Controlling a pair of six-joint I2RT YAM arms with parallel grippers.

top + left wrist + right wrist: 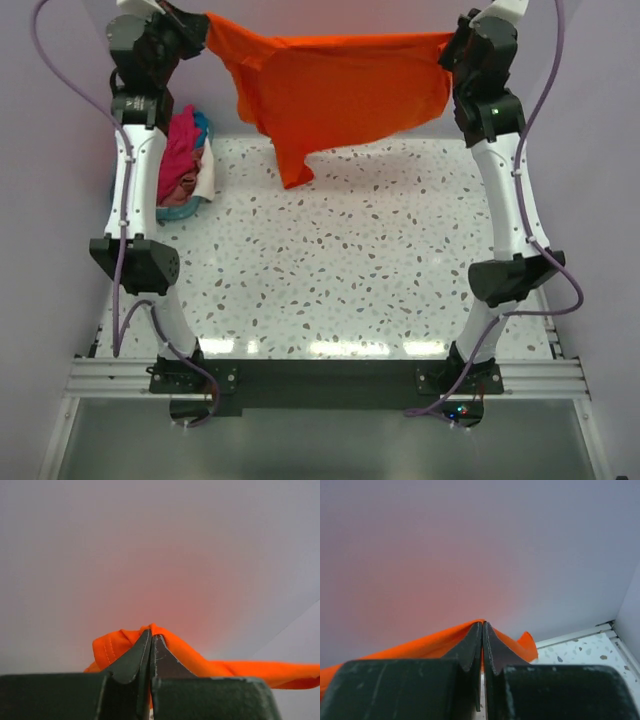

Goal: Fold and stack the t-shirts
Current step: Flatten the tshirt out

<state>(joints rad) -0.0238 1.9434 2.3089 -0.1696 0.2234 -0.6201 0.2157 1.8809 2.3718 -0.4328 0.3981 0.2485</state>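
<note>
A bright orange t-shirt (335, 90) hangs stretched in the air between my two grippers at the far end of the table, its lower part drooping toward the tabletop. My left gripper (200, 22) is shut on its left corner; the cloth bunches behind the closed jaws in the left wrist view (112, 647). My right gripper (452, 40) is shut on its right corner, with orange cloth to both sides in the right wrist view (420, 645). Magenta-pink, blue and white shirts (185, 155) lie heaped in a basket at far left.
A teal plastic basket (178, 210) stands at the far left beside the left arm. The speckled white tabletop (340, 270) spreads between the arms. A grey wall stands close behind the shirt. The table's far right corner (600, 630) shows in the right wrist view.
</note>
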